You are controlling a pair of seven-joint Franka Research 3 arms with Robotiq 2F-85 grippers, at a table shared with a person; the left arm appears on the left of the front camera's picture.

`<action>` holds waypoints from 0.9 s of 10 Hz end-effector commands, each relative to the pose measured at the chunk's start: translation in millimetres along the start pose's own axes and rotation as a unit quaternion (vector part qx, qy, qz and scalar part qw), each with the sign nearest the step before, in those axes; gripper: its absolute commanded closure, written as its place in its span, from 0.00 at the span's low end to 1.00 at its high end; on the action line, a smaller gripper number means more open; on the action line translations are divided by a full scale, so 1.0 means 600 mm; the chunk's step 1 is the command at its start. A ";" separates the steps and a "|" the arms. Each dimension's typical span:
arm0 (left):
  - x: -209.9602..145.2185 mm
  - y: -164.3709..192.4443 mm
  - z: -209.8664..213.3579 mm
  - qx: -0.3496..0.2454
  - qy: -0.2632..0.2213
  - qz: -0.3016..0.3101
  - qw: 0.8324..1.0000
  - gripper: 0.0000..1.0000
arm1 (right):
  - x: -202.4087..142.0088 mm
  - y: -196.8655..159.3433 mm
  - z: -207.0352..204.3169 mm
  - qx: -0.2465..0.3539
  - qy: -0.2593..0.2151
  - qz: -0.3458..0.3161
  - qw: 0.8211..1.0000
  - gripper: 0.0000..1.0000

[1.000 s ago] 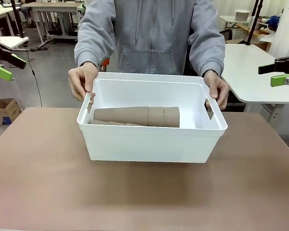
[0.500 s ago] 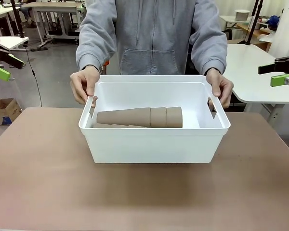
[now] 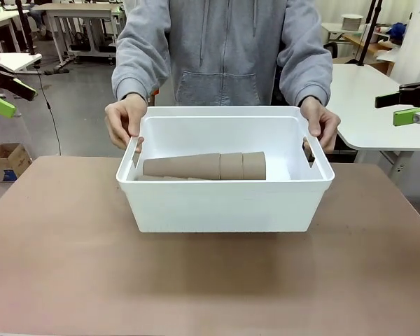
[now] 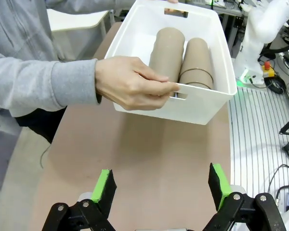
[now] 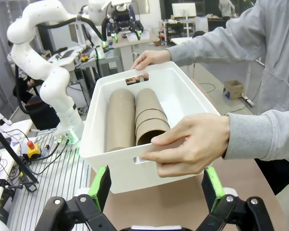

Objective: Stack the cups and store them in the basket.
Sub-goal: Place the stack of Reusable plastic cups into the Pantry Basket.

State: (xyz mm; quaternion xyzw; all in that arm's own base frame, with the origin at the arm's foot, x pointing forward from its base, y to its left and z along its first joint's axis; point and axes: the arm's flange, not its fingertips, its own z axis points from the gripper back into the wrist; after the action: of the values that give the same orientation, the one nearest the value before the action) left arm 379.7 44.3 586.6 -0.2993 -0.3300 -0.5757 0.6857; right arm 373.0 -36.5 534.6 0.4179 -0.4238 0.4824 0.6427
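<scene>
The white basket (image 3: 224,206) is held up over mid-table, and a person's hands (image 3: 122,119) grip both of its end handles. Two stacks of tan cups (image 3: 203,166) lie on their sides in it, side by side. My left gripper (image 3: 7,94) hangs open off the table's left side, well clear of the basket. My right gripper (image 3: 406,105) hangs open off the right side. In the left wrist view the open fingers (image 4: 105,185) frame the basket (image 4: 202,103), the cups (image 4: 166,48) and a hand (image 4: 130,82). The right wrist view has the basket (image 5: 135,175), the cups (image 5: 120,115) and a hand (image 5: 192,144).
The brown table (image 3: 210,287) is bare. A white side table (image 3: 371,105) stands behind my right gripper. A cardboard box (image 3: 7,159) sits on the floor at the left. My left arm (image 5: 43,62) appears far off in the right wrist view.
The person has shifted the basket slightly to the right and squared it up, hands still on the handles. Neither of my grippers has moved.
</scene>
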 end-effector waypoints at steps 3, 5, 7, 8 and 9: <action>0.005 -0.001 0.001 -0.002 -0.011 0.005 1.000 0.00 | 0.008 0.002 0.001 0.000 -0.007 -0.007 1.000 0.00; 0.005 -0.001 0.001 -0.002 -0.011 0.005 1.000 0.00 | 0.008 0.002 0.001 0.000 -0.007 -0.007 1.000 0.00; 0.005 -0.001 0.001 -0.002 -0.011 0.005 1.000 0.00 | 0.008 0.002 0.001 0.000 -0.007 -0.007 1.000 0.00; 0.005 -0.001 0.001 -0.002 -0.011 0.005 1.000 0.00 | 0.008 0.002 0.001 0.000 -0.007 -0.007 1.000 0.00; 0.005 -0.001 0.001 -0.002 -0.011 0.005 1.000 0.00 | 0.008 0.002 0.001 0.000 -0.007 -0.007 1.000 0.00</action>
State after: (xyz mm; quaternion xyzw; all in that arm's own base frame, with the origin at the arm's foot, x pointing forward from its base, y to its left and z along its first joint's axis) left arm 379.7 44.4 586.6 -0.2993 -0.3300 -0.5757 0.6857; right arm 373.0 -36.5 534.6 0.4179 -0.4238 0.4824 0.6427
